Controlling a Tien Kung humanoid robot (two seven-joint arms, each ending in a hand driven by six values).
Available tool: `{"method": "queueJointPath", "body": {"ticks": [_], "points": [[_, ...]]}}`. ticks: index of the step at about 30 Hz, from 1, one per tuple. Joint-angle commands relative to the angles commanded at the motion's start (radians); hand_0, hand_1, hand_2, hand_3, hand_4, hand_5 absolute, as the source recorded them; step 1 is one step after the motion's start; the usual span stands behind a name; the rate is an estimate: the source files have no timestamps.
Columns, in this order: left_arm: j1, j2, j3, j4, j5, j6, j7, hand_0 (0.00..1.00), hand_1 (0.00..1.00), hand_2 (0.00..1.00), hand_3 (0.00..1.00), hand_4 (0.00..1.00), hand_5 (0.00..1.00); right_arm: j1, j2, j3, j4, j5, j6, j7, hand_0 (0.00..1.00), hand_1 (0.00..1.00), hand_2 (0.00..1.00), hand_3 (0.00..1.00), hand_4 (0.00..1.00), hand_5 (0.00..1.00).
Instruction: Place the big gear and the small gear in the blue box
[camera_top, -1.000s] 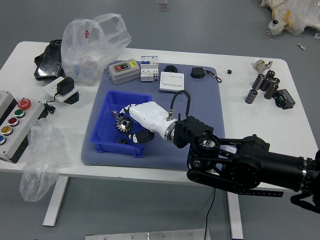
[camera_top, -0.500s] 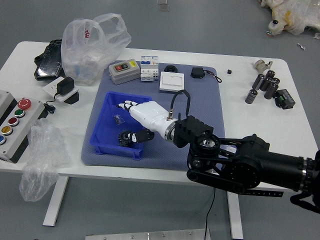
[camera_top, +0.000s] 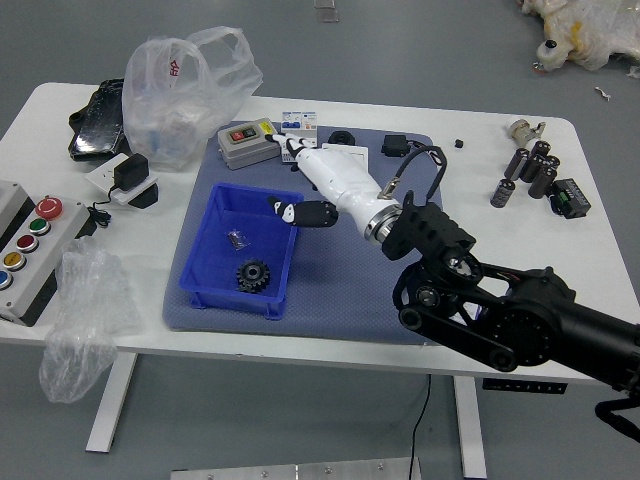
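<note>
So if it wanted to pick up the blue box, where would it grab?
Probably the long right wall, from above. The blue box sits flat with its top open, so that thin wall could likely be pinched, and the right hand hovers near that side.

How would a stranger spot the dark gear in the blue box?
Find the grey mat, then the open blue box on it. The gear lies toward the box's near side: round and toothed, unlike the small shiny item farther back.
</note>
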Motion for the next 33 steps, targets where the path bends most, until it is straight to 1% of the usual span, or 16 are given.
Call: {"method": "queueJointPath", "body": {"ticks": [4,5,6,8,10,11,16,17,22,23,26,33], "points": [[0.002,-0.003,0.004,0.0,-0.007,0.001,-0.002,0.656,0.59,0.589,0.747,0.736,0.663,-0.082,-0.031,0.116,-0.005,0.072,-0.077,0.086,0.771,0.88,0.931,0.969,0.641,0.315],[0.002,-0.003,0.006,0.001,-0.009,0.001,-0.003,0.656,0.59,0.589,0.747,0.735,0.661,-0.1,-0.035,0.141,-0.007,0.086,-0.088,0.106,0.95,0.922,0.941,0.949,0.717,0.356],[0.003,-0.002,0.007,0.001,-0.011,0.001,-0.004,0.656,0.59,0.589,0.747,0.735,0.661,-0.127,-0.043,0.178,-0.012,0.115,-0.093,0.142,0.95,0.922,0.941,0.949,0.717,0.356],[0.003,-0.002,0.007,0.001,-0.012,0.002,-0.004,0.656,0.59,0.589,0.747,0.735,0.661,-0.16,-0.051,0.222,-0.025,0.155,-0.088,0.193,0.95,0.922,0.941,0.949,0.717,0.356],[0.003,0.0,0.004,0.002,-0.008,0.001,-0.003,0.656,0.59,0.589,0.747,0.735,0.661,-0.203,-0.058,0.273,-0.049,0.211,-0.076,0.262,0.95,0.922,0.941,0.949,0.717,0.356],[0.003,0.0,0.003,0.002,-0.007,0.002,-0.003,0.657,0.589,0.589,0.747,0.736,0.661,-0.22,-0.06,0.293,-0.058,0.235,-0.072,0.291,0.821,0.841,0.829,0.903,0.883,0.403],[0.0,0.002,-0.004,0.003,0.003,0.0,-0.003,0.657,0.589,0.589,0.747,0.736,0.661,-0.312,-0.066,0.386,-0.093,0.365,-0.05,0.442,0.821,0.841,0.829,0.903,0.883,0.403],[0.001,0.002,-0.006,0.003,0.005,-0.001,-0.003,0.657,0.59,0.589,0.746,0.732,0.66,-0.33,-0.065,0.4,-0.096,0.39,-0.043,0.469,0.839,0.838,0.843,0.886,0.998,0.57],[0.003,0.003,-0.008,0.004,0.009,-0.002,-0.003,0.657,0.59,0.589,0.746,0.732,0.66,-0.424,-0.061,0.452,-0.102,0.506,-0.022,0.601,0.839,0.838,0.843,0.886,0.998,0.57],[0.004,0.002,-0.008,0.004,0.01,-0.003,-0.003,0.657,0.59,0.589,0.746,0.733,0.663,-0.436,-0.061,0.458,-0.102,0.524,-0.02,0.621,0.878,0.878,0.912,0.895,0.998,0.618],[0.004,0.001,-0.008,0.004,0.009,-0.003,-0.003,0.657,0.59,0.589,0.746,0.733,0.663,-0.466,-0.061,0.469,-0.108,0.586,-0.013,0.682,0.878,0.878,0.912,0.895,0.998,0.618],[0.001,0.001,-0.006,0.004,0.006,-0.003,-0.005,0.657,0.589,0.589,0.747,0.734,0.663,-0.491,-0.064,0.476,-0.111,0.709,0.005,0.74,0.884,0.882,0.913,0.89,0.998,0.627]]}}
